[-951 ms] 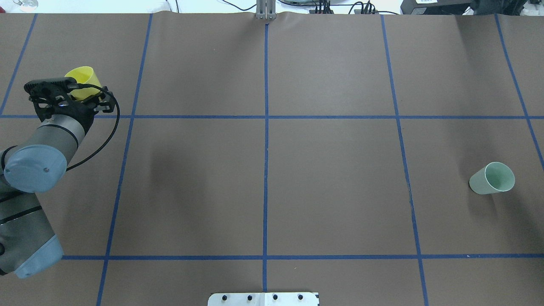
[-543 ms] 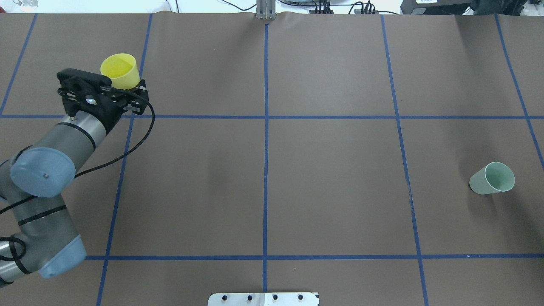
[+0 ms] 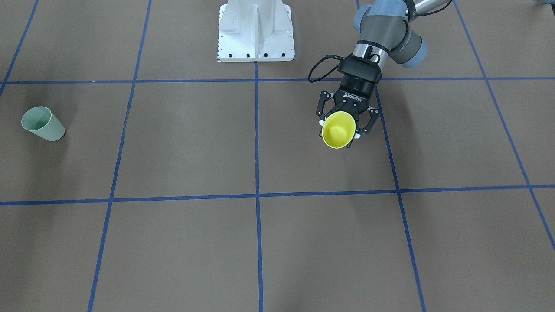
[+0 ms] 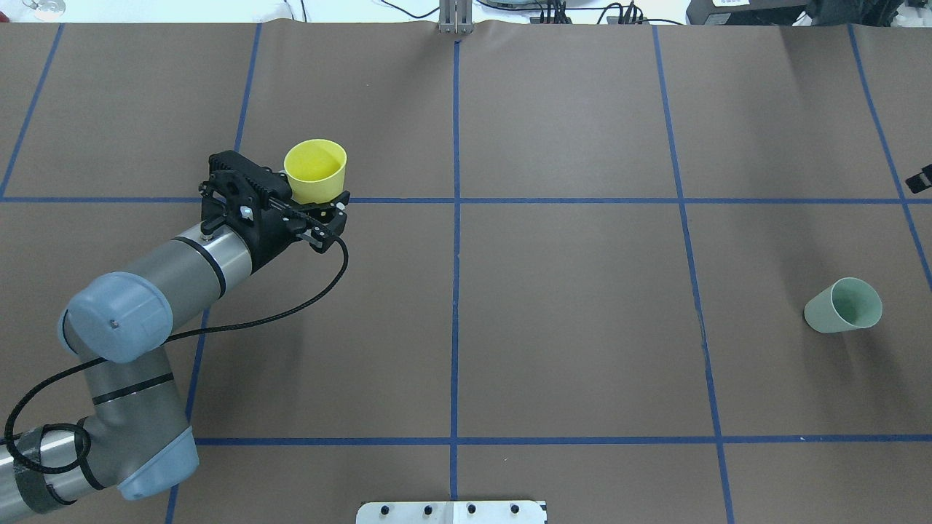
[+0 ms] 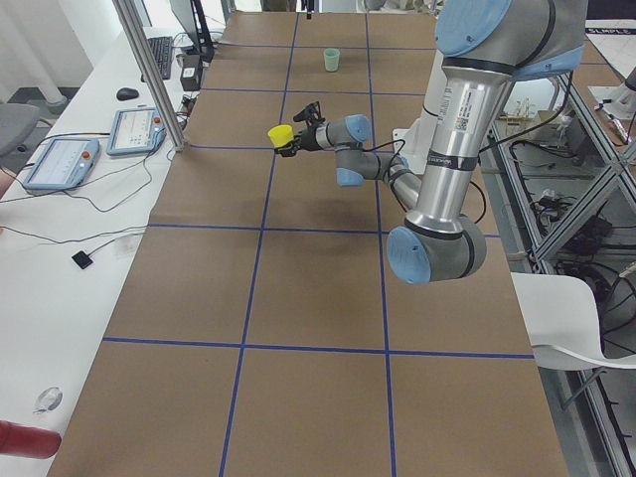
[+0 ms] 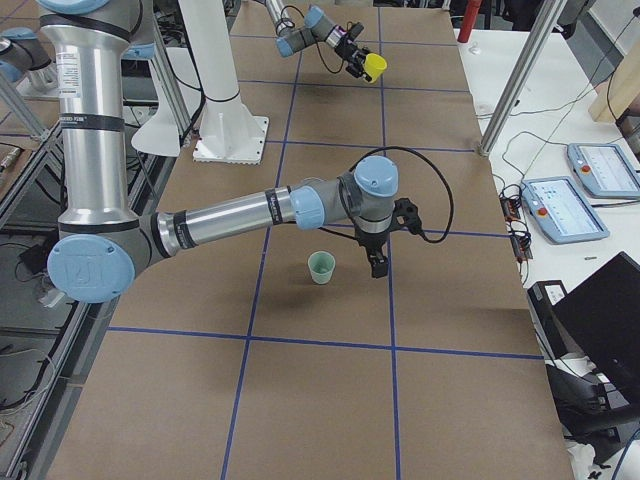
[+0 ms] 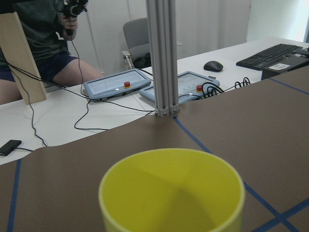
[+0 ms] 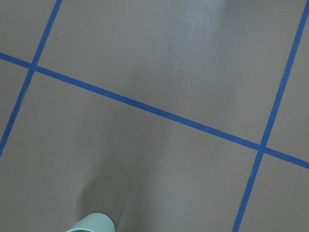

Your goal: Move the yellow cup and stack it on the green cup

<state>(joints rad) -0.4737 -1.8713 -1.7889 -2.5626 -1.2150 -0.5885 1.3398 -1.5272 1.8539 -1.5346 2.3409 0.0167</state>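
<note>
My left gripper [image 4: 314,206] is shut on the yellow cup [image 4: 315,170] and holds it mouth up above the table, left of centre. The gripper [image 3: 346,126] and cup [image 3: 338,129] also show in the front-facing view, and the cup [image 7: 171,193] fills the bottom of the left wrist view. The green cup [image 4: 843,306] stands alone at the far right, also seen in the front-facing view [image 3: 42,124]. Only a black tip of my right gripper [image 4: 919,178] shows at the overhead view's right edge. In the exterior right view it [image 6: 378,262] hangs just beside the green cup [image 6: 320,267]. It is open.
The brown table is marked by blue tape lines [image 4: 455,240]. The white robot base plate [image 3: 256,30] sits at the robot's edge. A metal post [image 7: 161,58] stands at the far edge, with pendants, a keyboard and a seated person [image 7: 34,43] behind it.
My left arm has swung to the right with the yellow cup in its grip, from the far left towards the centre line. A tip of the right gripper has come into the overhead view.
</note>
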